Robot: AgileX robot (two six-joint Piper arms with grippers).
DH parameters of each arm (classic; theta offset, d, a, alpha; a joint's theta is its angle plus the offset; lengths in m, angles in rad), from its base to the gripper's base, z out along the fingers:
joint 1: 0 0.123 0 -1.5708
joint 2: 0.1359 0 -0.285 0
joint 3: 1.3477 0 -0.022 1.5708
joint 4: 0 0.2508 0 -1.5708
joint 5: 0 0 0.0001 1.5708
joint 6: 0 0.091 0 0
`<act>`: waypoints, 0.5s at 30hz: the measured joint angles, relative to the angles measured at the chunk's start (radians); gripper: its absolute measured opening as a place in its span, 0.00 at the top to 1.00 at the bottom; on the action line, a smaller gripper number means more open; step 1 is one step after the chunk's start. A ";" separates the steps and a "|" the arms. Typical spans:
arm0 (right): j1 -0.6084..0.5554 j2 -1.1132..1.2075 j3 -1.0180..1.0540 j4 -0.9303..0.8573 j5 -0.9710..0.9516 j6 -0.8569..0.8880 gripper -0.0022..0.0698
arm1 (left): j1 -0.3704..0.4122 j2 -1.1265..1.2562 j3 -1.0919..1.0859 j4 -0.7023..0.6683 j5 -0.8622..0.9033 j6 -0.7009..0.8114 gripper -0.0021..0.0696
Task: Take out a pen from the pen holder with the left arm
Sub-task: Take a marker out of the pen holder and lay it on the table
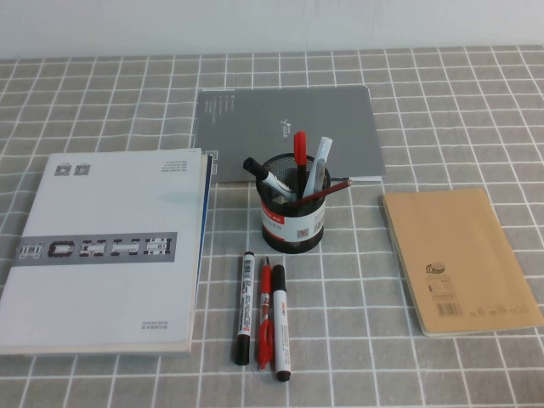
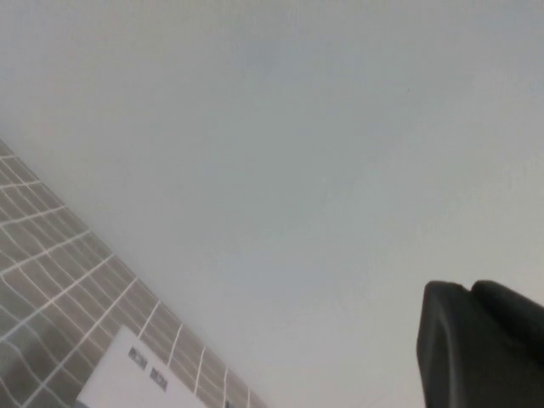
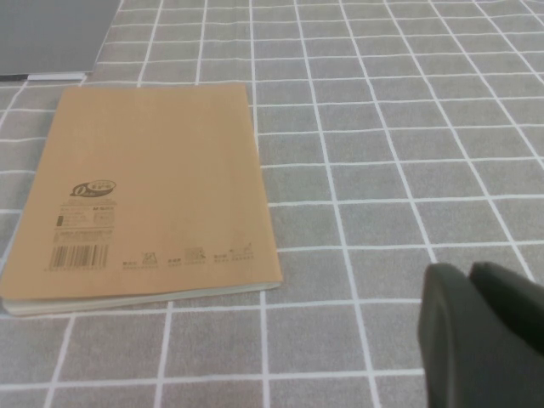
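There was the pen holder (image 1: 292, 212), a round black mesh cup with a white and red label, standing mid-counter with several pens leaning out of it: a black-capped marker (image 1: 268, 179), a red one (image 1: 299, 146), a pale grey one (image 1: 320, 155) and a thin red stick (image 1: 327, 191). Just in front of it three loose pens (image 1: 263, 313) lay side by side on the counter (image 1: 365, 340), which wore a grey cloth with white checks. A thick glossy white book (image 1: 106, 251) lay flat on the left, a matte grey book (image 1: 289, 132) behind the cup, a kraft-brown notebook (image 1: 459, 255) on the right.

The left hand (image 2: 472, 340) was clenched on nothing, tipped up toward the pale wall, with only a corner of the white book below it; it sat outside the high view, well apart from the pen holder. The right hand (image 3: 472, 340) hovered low over the cloth near the brown notebook, and I couldn't tell whether it was clenched or released
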 joint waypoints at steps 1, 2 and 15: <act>0.000 0.000 0.000 0.000 0.000 0.000 0.99 | 0.000 0.000 0.000 0.009 0.011 0.000 0.98; 0.000 0.000 0.000 0.000 0.000 0.000 0.99 | 0.000 0.000 -0.005 0.025 0.034 0.000 0.98; 0.000 0.000 0.000 0.000 0.000 0.000 0.99 | 0.000 0.396 -0.433 0.278 0.434 0.370 0.98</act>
